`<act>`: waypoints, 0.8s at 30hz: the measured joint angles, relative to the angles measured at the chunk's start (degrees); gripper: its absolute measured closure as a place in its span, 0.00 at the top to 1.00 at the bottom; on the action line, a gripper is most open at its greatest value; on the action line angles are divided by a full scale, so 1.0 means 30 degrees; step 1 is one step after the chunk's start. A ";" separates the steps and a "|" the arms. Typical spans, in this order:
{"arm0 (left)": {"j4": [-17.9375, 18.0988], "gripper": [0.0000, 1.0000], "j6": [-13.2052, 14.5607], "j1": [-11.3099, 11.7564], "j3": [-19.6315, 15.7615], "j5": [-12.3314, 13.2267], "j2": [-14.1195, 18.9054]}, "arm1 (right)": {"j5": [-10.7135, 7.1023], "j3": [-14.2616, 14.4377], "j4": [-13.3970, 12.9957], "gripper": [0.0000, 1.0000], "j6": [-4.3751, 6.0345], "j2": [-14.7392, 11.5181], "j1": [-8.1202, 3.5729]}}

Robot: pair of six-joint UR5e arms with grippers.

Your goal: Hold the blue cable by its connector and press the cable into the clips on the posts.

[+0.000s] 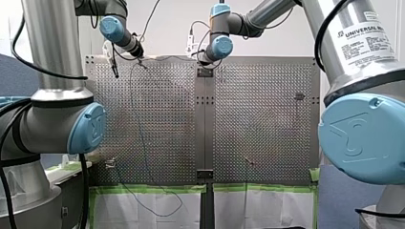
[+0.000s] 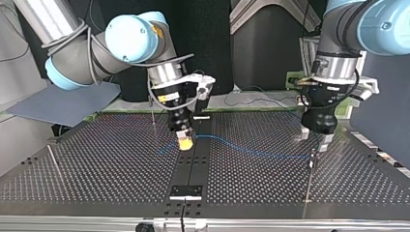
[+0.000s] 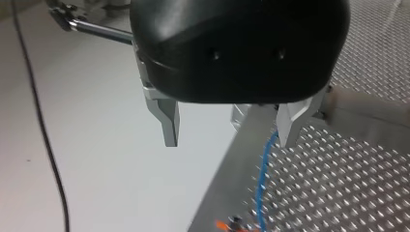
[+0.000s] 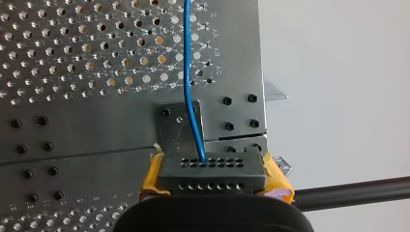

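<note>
connector (image 4: 212,173): clamped between yellow pads of right gripper (image 2: 185,139) | blue cable (image 3: 263,179): leads away ahead of those pads, passes just beside one finger of left gripper (image 3: 228,137) (spread, holding nothing) | progress: hold done; pressing-in seemingly all to do
</note>
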 joint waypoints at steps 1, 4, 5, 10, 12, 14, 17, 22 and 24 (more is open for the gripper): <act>0.0039 1.00 0.0161 -0.0003 -0.0064 -0.0090 -0.0063 | 0.0000 0.0002 0.0003 0.00 -0.0003 0.0000 0.0001; 0.0148 1.00 0.0689 -0.0008 -0.0215 -0.0451 -0.0212 | 0.0000 0.0027 0.0005 0.00 -0.0008 0.0000 0.0001; 0.0159 1.00 0.0916 -0.0019 -0.0243 -0.0618 -0.0244 | 0.0001 0.0036 0.0005 0.00 -0.0009 0.0001 0.0000; 0.0168 1.00 0.1740 -0.0038 -0.0274 -0.1041 -0.0299 | 0.0000 0.0054 0.0003 0.00 -0.0011 0.0001 -0.0009; 0.0163 1.00 0.2110 -0.0072 -0.0276 -0.1110 -0.0299 | 0.0000 0.0054 0.0004 0.00 -0.0011 0.0000 -0.0018; 0.0161 1.00 0.2462 -0.0144 -0.0304 -0.1156 -0.0299 | 0.0000 0.0056 0.0005 0.00 -0.0007 0.0001 -0.0017; 0.0204 1.00 0.2998 -0.0216 -0.0434 -0.1194 -0.0304 | 0.0001 0.0059 0.0006 0.00 0.0009 0.0001 -0.0023; 0.0320 1.00 0.3806 -0.0266 -0.0619 -0.1210 -0.0307 | 0.0001 0.0059 0.0002 0.00 0.0033 0.0001 -0.0027; 0.0341 1.00 0.4148 -0.0271 -0.0643 -0.1212 -0.0308 | 0.0000 0.0058 0.0003 0.00 0.0041 0.0001 -0.0028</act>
